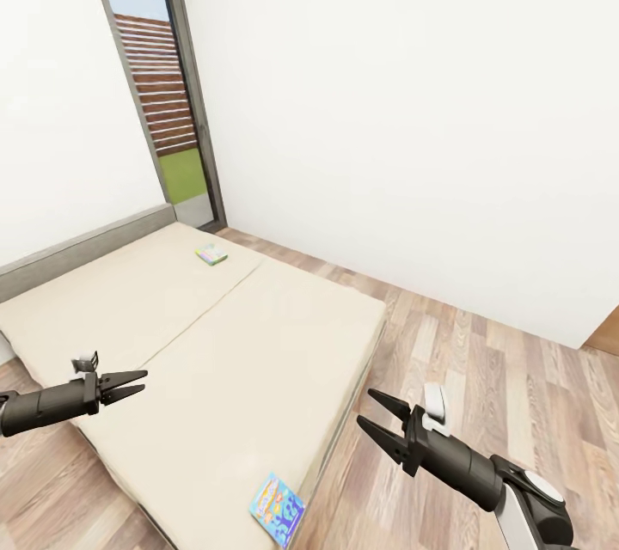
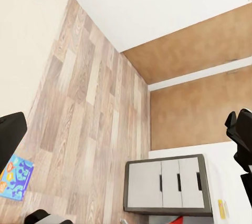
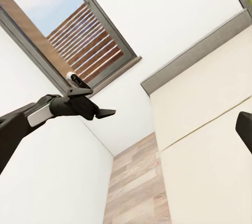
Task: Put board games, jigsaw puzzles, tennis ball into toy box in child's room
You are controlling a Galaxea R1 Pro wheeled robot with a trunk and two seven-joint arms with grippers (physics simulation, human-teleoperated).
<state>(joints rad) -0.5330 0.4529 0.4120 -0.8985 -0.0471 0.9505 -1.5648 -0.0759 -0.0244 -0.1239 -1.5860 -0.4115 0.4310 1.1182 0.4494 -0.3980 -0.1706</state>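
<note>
Your right gripper (image 1: 378,423) hangs with its fingers spread and nothing between them, out over the wood floor (image 1: 481,361) just off the right edge of the bed (image 1: 215,335); the blue board game (image 1: 277,509) lies on the mattress at the bed's near right corner, to the left of that gripper and nearer to you, so you would have to draw the arm back and inward to come over it; its long axis runs roughly along the bed's right edge, slightly skewed, and it lies flat against the mattress, which I judge will make it hard to get a finger under; the right arm is clearly the nearer one. Your left gripper (image 1: 129,384) is over the bed's near left part, empty, its fingers spread wide open; the second board game (image 1: 211,254), a small pale box, lies far up the bed near the headboard (image 1: 86,247) and the window (image 1: 159,77), well apart from both grippers; nothing stands between either gripper and the games; the left wrist view catches the blue game beside the floor, and a grey drawer unit (image 2: 170,184) lower down.
</note>
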